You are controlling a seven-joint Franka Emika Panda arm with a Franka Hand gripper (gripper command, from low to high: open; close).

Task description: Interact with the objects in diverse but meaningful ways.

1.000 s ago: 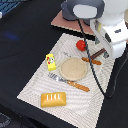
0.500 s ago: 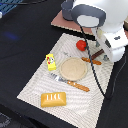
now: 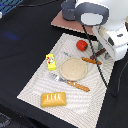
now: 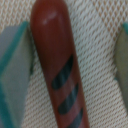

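The sausage (image 4: 57, 70) lies on the woven mat (image 3: 35, 85) near its far edge, between the spread jaws. Expect it light, rigid and smooth; grip it across mid-length.

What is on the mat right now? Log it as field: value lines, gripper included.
surface: striped placemat on a dark table
sausage: dark brown sausage with dark stripes, lying on the mat between the open fingers
gripper: gripper low over the sausage, one finger on each side; contact cannot be told
tomato: red tomato beside the arm
plate: round tan plate mid-mat, nothing on it
yellow block: yellow block toward the exterior view's left of the plate
bread: bread loaf at the mat's near edge
cutlery: orange-handled pieces by the plate
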